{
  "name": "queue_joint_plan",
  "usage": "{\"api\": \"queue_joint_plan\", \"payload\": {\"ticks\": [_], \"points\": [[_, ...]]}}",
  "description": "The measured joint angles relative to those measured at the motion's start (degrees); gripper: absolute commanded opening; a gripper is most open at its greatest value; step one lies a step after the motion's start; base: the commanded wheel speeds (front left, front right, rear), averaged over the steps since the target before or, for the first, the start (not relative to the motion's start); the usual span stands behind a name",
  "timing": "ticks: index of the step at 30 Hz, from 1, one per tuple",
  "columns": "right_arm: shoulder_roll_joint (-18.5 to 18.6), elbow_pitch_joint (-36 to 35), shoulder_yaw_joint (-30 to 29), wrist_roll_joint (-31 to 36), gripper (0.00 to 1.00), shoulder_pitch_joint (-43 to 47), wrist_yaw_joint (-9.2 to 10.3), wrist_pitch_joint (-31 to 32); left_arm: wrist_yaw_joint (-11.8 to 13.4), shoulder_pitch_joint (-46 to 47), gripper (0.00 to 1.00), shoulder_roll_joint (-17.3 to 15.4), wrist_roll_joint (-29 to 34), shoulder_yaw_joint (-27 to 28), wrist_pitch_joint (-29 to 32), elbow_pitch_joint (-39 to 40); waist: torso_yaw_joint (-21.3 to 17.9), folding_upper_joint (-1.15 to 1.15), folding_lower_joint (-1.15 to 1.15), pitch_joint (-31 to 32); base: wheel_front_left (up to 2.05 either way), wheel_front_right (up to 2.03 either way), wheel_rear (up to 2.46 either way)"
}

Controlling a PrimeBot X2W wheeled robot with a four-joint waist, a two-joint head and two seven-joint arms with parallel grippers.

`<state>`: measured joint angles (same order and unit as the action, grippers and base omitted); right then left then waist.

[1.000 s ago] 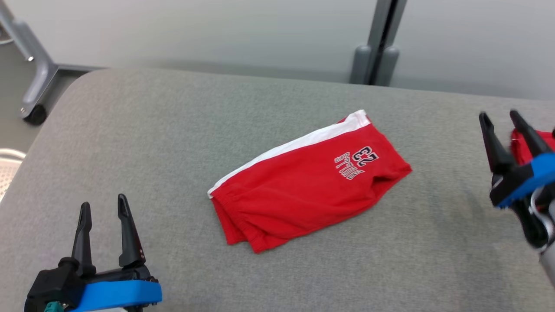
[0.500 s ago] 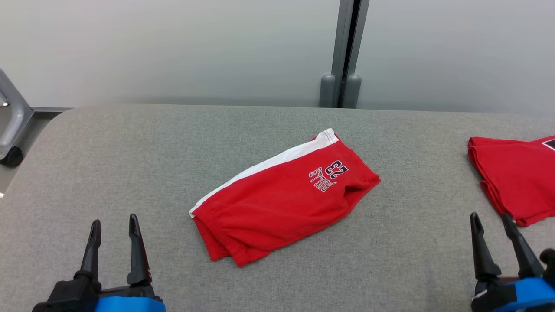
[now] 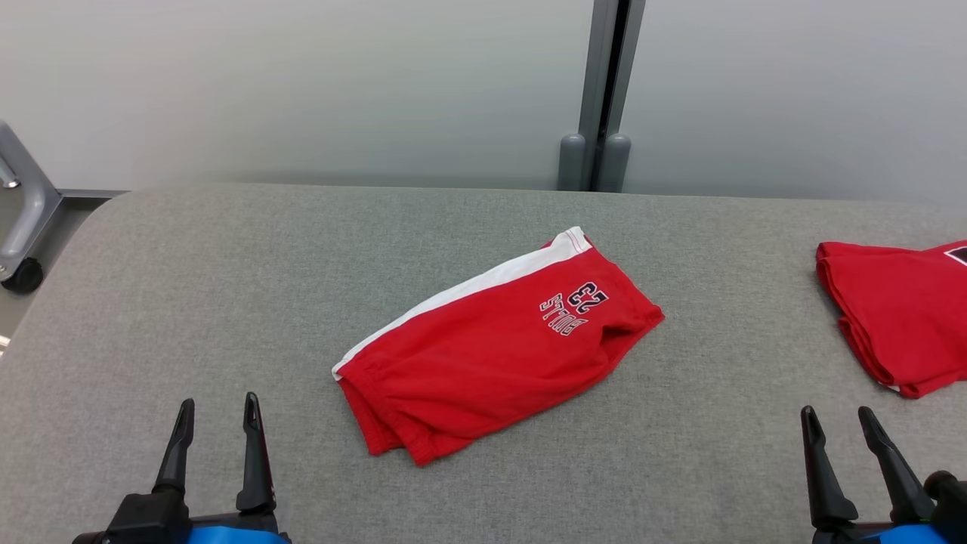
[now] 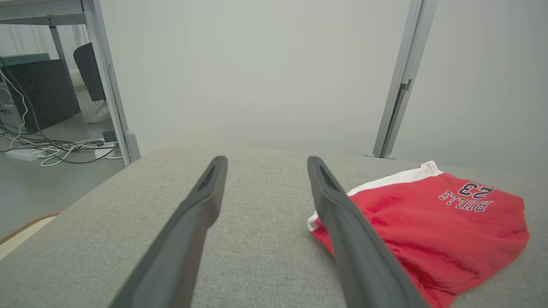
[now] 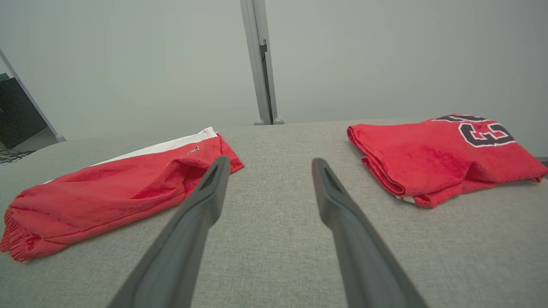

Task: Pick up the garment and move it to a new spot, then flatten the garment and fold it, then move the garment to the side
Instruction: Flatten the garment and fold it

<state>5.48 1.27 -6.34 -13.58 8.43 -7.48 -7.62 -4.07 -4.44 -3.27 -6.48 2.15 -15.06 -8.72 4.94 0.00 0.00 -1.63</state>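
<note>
Right jaws have pulled back from the jersey (image 3: 899, 317), standing apart.

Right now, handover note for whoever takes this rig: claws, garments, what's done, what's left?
Left claw: open, empty, at the near left of the grey table.
Right claw: open, empty, near right.
Red shorts: folded, mid-table, touching neither claw.
Red top: folded, at the table's right edge, apart from the shorts.
Done: both pieces look folded; the top sits off to the side.
Left: probably moving the shorts to the side, if they are the job's garment.
</note>
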Motion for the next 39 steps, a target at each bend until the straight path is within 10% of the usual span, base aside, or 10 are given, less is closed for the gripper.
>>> {"api": "queue_joint_plan", "payload": {"ticks": [11, 21, 39], "points": [[4.4, 3.3, 5.5, 2.2, 1.0, -14.2, 0.0, 5.1, 0.0, 2.3, 1.0, 0.1, -0.6, -1.3, 0.0, -0.2, 3.2, 0.0, 0.01, -2.9, 0.0, 0.0, 0.0], [12.0, 23.7, 10.8, 4.0, 1.0, -40.7, -0.01, 14.6, 1.2, 8.1, 1.0, 0.3, -4.4, -6.3, 0.0, -0.5, 10.3, 0.02, 0.02, -10.0, 0.0, 0.0, 0.0], [16.9, 48.2, 16.1, 3.0, 1.0, -52.6, -0.01, 18.5, 3.7, 11.2, 1.0, 0.3, -8.2, -11.2, 0.0, 0.1, 18.7, 0.02, 0.01, -18.6, 0.0, 0.0, 0.0]]}}
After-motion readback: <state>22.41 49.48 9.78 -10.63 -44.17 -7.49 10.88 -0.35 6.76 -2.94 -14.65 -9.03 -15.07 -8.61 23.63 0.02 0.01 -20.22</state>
